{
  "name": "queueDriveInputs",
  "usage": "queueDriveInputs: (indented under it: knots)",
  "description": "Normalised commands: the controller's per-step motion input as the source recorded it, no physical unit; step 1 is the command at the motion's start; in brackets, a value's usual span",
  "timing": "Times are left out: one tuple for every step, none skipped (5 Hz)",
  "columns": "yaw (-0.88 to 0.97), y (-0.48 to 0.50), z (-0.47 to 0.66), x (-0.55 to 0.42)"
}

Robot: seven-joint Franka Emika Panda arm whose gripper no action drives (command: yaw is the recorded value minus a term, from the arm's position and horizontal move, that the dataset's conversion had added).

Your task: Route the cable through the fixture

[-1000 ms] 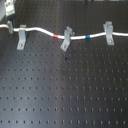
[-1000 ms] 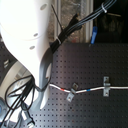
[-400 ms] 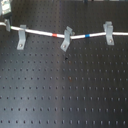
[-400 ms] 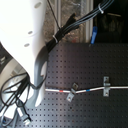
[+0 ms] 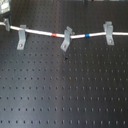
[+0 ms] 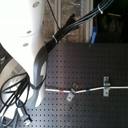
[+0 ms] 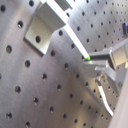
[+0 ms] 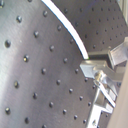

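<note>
Near field, first exterior view: the black perforated breadboard (image 5: 64, 95) is bare across its front rows; a small dark speck (image 5: 67, 55) lies just in front of the middle clip.

Middle field: the white cable (image 5: 75, 35) runs across the board from the first exterior view's left to its right, sagging slightly at centre; it passes through three grey clips: the left clip (image 5: 21, 38), the middle fixture (image 5: 66, 39), which leans, and the right clip (image 5: 108, 32); the red band (image 5: 55, 35) sits just left of the middle fixture, the blue band (image 5: 87, 35) between the middle fixture and the right clip.

Far field, second exterior view: the white arm (image 6: 22, 35) rises above the board's left edge, with black cabling (image 6: 75, 22) bundled behind it.

Gripper (image 8: 100, 80): metal parts appear in both wrist views; finger state cannot be determined.
</note>
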Motion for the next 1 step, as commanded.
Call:
queueDriveInputs:
  knots:
    - [0.00, 0.045, 0.00, 0.195]
